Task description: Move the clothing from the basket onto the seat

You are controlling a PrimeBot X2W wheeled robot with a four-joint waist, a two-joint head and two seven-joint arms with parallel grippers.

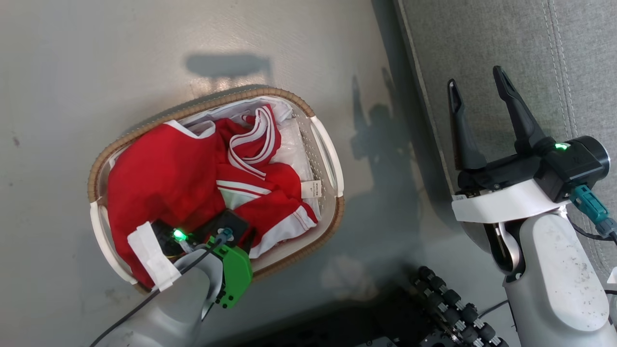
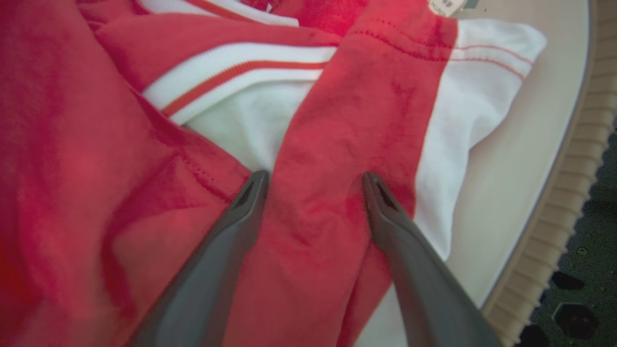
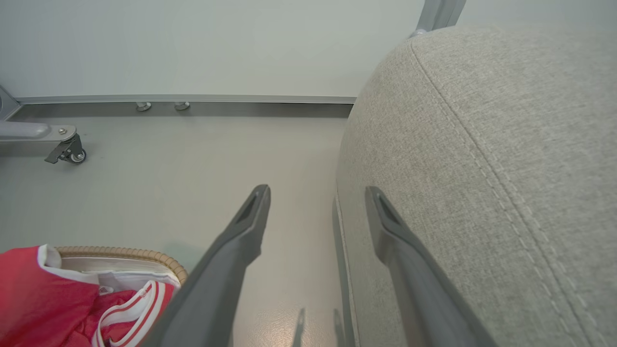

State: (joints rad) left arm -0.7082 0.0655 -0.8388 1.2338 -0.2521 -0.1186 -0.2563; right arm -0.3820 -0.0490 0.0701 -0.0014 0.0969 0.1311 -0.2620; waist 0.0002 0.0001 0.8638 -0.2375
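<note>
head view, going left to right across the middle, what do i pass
plain red garment → striped garment → basket handle → floor → right gripper, over the seat

Left claw (image 2: 314, 176) — spread astride red clothing (image 2: 72, 144)

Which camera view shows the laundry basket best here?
Head view: almost the whole oval basket is in frame, both handles visible. Left wrist view catches a stretch of its edge at right; right wrist view a corner at lower left.
</note>
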